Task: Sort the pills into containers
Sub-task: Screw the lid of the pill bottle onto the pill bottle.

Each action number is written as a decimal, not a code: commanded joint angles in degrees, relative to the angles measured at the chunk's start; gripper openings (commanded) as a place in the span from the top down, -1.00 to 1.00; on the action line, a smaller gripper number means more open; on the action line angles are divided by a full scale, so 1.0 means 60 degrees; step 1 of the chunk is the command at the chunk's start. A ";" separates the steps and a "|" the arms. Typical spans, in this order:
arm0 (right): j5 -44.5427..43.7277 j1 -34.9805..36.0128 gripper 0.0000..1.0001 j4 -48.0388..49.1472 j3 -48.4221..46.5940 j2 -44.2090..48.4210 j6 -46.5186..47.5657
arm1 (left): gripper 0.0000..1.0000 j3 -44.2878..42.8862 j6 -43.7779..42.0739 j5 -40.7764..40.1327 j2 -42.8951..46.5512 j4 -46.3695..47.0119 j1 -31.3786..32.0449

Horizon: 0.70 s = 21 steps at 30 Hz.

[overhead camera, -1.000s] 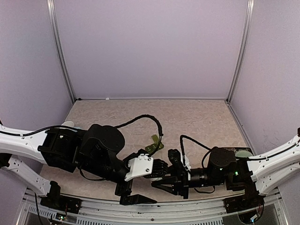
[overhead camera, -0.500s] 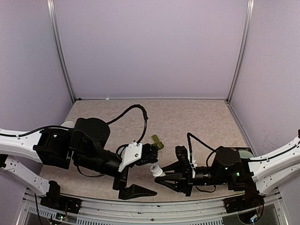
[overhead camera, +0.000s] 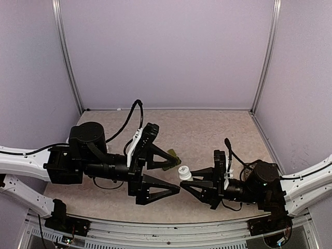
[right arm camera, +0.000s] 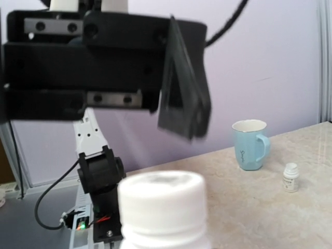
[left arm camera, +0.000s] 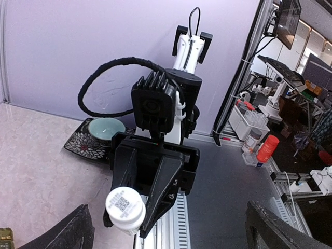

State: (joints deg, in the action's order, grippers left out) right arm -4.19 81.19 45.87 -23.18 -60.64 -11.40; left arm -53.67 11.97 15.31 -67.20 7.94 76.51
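Observation:
My right gripper [overhead camera: 188, 180] is shut on a white pill bottle [overhead camera: 183, 171], held above the table's front middle with its cap pointing left. In the left wrist view that bottle [left arm camera: 124, 208] sits between the right gripper's [left arm camera: 126, 223] black fingers, a code label on its cap. My left gripper [overhead camera: 177, 174] stands wide open facing the cap, one finger on each side and not touching it. The dark green containers [overhead camera: 174, 155] lie on the table behind the left gripper's upper finger, partly hidden. The bottle cap [right arm camera: 163, 205] fills the lower right wrist view. No pills show.
A light blue mug [right arm camera: 251, 144] and a small white bottle [right arm camera: 291, 177] stand on the table's left side. A pale green bowl [left arm camera: 106, 127] rests on a dark patterned plate [left arm camera: 78, 146] at the right. Purple walls enclose the table's back and sides.
The two grippers, bunched together a second ago, have drawn apart. The right arm pulled back right with the bottle. The left gripper swung up and back, its open fingers now facing the cap.

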 commanded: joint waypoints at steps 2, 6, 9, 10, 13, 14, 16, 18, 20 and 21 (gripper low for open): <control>-0.0323 -0.0084 0.68 0.0658 -0.0307 -0.0212 0.0129 | -0.98 0.0024 0.0693 0.0406 -0.0500 0.1295 -0.0053; -0.0289 -0.0086 0.68 0.0655 -0.0353 -0.0222 0.0099 | -0.98 -0.0141 0.0720 0.0417 -0.0779 0.1290 -0.0069; -0.0443 -0.0091 0.68 0.0605 -0.0348 -0.0302 0.0064 | -0.98 -0.0229 0.0670 0.0466 -0.0880 0.1270 -0.0071; -0.0496 -0.0092 0.68 0.0570 -0.0353 -0.0318 0.0008 | -0.98 -0.0249 0.0627 0.0455 -0.0877 0.1243 -0.0067; -0.0646 -0.0092 0.68 0.0465 -0.0377 -0.0414 -0.0064 | -0.98 -0.0254 0.0553 0.0371 -0.0882 0.1211 -0.0075; -0.0637 -0.0085 0.68 0.0457 -0.0395 -0.0455 -0.0072 | -0.98 -0.0252 0.0512 0.0340 -0.0885 0.1186 -0.0071; -0.0562 -0.0084 0.68 0.0503 -0.0396 -0.0521 -0.0124 | -0.98 -0.0254 0.0437 0.0232 -0.0884 0.1149 -0.0068; -0.0473 -0.0084 0.69 0.0530 -0.0420 -0.0599 -0.0175 | -0.97 -0.0282 0.0365 0.0129 -0.0872 0.1055 -0.0068; -0.0458 -0.0084 0.69 0.0530 -0.0425 -0.0650 -0.0202 | -0.98 -0.0308 0.0301 0.0019 -0.0858 0.0942 -0.0068; -0.0472 -0.0084 0.68 0.0524 -0.0428 -0.0678 -0.0222 | -0.98 -0.0323 0.0265 -0.0041 -0.0836 0.0900 -0.0072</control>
State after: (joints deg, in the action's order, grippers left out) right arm -6.66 81.19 48.12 -24.38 -63.83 -11.77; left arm -53.54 15.00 16.23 -72.29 13.21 76.25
